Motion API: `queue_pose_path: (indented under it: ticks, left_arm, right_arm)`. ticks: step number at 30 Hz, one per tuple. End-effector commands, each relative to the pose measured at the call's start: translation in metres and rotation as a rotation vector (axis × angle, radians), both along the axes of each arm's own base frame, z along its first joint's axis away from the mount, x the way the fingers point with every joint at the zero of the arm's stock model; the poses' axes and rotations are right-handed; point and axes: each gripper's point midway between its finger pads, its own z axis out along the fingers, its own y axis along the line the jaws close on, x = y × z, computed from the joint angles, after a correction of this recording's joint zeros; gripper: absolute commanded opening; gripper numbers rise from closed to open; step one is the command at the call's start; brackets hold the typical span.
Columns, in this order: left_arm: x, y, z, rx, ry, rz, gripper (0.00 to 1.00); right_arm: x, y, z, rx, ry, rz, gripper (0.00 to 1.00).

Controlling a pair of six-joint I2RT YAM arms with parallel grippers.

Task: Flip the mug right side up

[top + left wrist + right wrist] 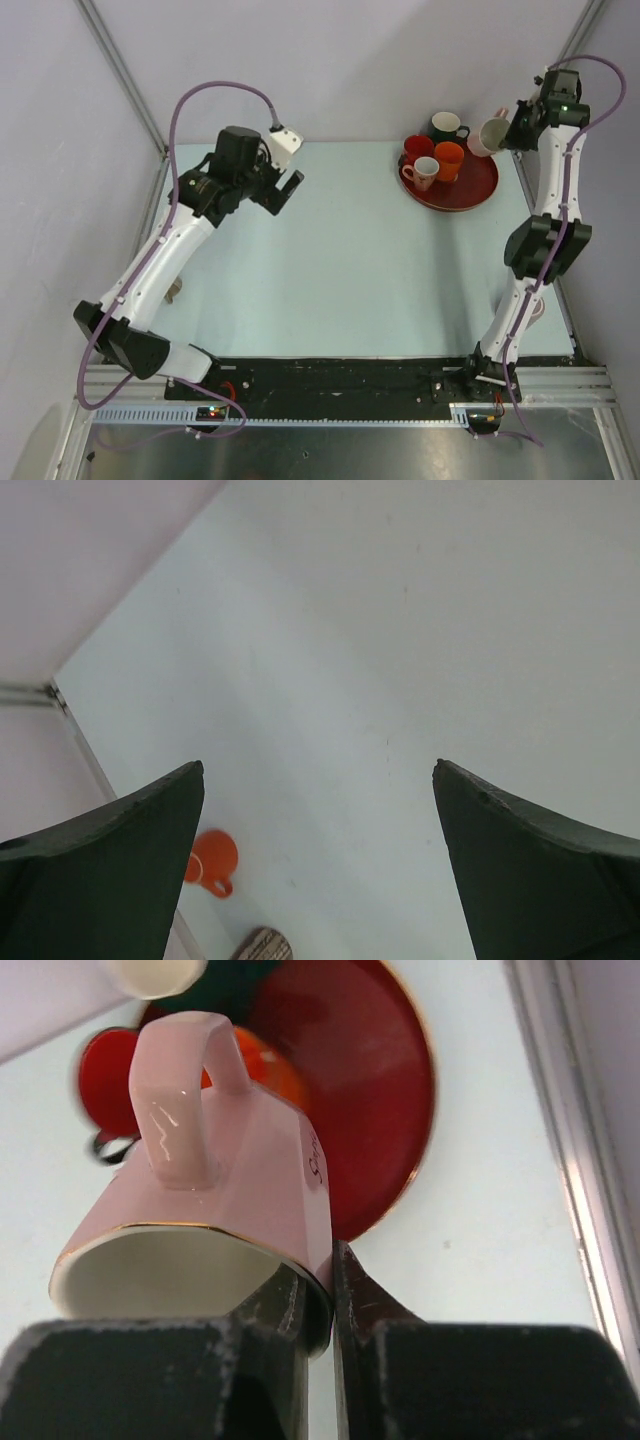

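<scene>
A pale pink mug [489, 137] hangs in my right gripper [506, 134] above the back right edge of the red tray [470, 194]. In the right wrist view the mug [235, 1190] is tipped, its handle [180, 1100] pointing away and its gold-rimmed mouth facing the camera. The right gripper [333, 1290] is shut on the mug's wall at the rim, one finger inside and one outside. My left gripper [284, 192] is open and empty, held above the back left of the table; its fingers [110, 860] stand wide apart.
The tray holds a red mug [417, 147], an orange mug [449, 158] and a white mug [424, 172]; a dark green mug [447, 126] stands behind. In the left wrist view a small orange mug [212, 860] and a wooden object [262, 946] lie near the left rail [80, 750].
</scene>
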Motion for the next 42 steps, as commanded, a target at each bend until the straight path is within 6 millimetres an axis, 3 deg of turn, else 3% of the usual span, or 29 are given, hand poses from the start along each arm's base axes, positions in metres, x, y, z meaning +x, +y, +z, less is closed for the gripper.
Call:
queue_pose_path:
  ticks: [1, 6, 10, 15, 20, 23, 27, 28, 33, 38, 42]
  left_arm:
    - [-0.002, 0.024, -0.009, 0.037, -0.006, 0.079, 1.00]
    - [0.005, 0.033, -0.034, 0.061, 0.052, 0.124, 1.00]
    - [0.016, 0.036, -0.040, 0.071, 0.067, 0.147, 1.00]
    - [0.031, 0.033, -0.043, 0.079, 0.076, 0.155, 1.00]
    - [0.042, 0.033, -0.040, 0.082, 0.069, 0.167, 1.00]
    - [0.047, 0.035, -0.040, 0.091, 0.065, 0.179, 1.00]
    - [0.053, 0.038, -0.037, 0.097, 0.057, 0.187, 1.00]
    - [0.054, 0.038, -0.035, 0.098, 0.052, 0.189, 1.00]
    - [0.059, 0.040, -0.031, 0.103, 0.041, 0.191, 1.00]
    - [0.060, 0.042, -0.030, 0.104, 0.039, 0.194, 1.00]
    - [0.061, 0.044, -0.030, 0.106, 0.037, 0.195, 1.00]
  right_arm:
    - [0.010, -0.036, -0.006, -0.058, 0.023, -0.078, 0.00]
    - [0.045, -0.055, -0.049, -0.046, 0.000, -0.108, 0.00]
    - [0.070, -0.049, -0.080, 0.017, 0.004, -0.095, 0.00]
    - [0.084, -0.055, -0.111, -0.037, 0.024, -0.152, 0.00]
    - [0.093, -0.071, -0.126, -0.077, 0.015, -0.220, 0.00]
    - [0.101, -0.066, -0.133, -0.030, -0.003, -0.208, 0.00]
    - [0.103, -0.062, -0.150, -0.002, 0.020, -0.205, 0.06]
    - [0.103, -0.063, -0.153, 0.008, 0.024, -0.208, 0.12]
    - [0.109, -0.062, -0.144, 0.062, -0.019, -0.214, 0.34]
    - [0.123, -0.059, -0.118, 0.110, -0.120, -0.216, 0.41]
    - [0.131, -0.056, -0.117, 0.153, -0.153, -0.230, 0.42]
